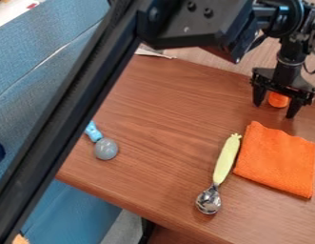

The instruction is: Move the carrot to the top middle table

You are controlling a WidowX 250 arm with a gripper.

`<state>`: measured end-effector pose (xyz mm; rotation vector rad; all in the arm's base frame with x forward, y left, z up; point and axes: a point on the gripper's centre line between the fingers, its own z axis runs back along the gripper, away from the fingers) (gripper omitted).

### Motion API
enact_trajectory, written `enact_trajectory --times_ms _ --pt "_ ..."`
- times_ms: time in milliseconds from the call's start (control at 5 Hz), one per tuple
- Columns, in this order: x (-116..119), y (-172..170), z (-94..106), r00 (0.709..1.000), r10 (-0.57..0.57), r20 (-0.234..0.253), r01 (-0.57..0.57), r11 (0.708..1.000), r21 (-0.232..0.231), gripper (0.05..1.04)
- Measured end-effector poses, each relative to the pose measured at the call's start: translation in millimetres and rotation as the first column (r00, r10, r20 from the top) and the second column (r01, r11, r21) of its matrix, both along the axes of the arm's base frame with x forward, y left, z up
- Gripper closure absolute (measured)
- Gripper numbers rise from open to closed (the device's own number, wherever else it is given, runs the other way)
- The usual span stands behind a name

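The rounded orange plastic-looking carrot [278, 99] lies by the brown wooden table's [153, 109] upper edge, towards the right, between the spread fingers of the black two-finger gripper [274, 110]. It should be light, stiff and perhaps slippery, liable to roll; best pinched across its middle. Its ends are hard to make out behind the gripper, and contact is unclear. The black arm [70, 119] hides part of the table's left edge.

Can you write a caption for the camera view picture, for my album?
The robot's hand hangs over an orange thing, near an orange cloth and a green-handled spoon.
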<state>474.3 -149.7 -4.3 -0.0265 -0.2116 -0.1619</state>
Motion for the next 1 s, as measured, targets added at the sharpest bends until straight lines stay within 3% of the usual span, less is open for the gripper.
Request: enact_trajectory --times_ms 400,600,800,1000 --pt "-5.3 5.6 29.0 0.997 0.020 0.068 -0.021 1.000 0.002 0.084" --pt "-20.9 7.2 64.2 0.989 0.018 0.145 -0.018 1.000 -0.002 0.084" --pt "-41.9 12.8 62.3 0.993 -0.005 0.120 0.003 1.000 0.013 0.084" --pt "-41.0 12.5 62.6 0.992 -0.005 0.125 0.004 1.000 0.011 0.084"
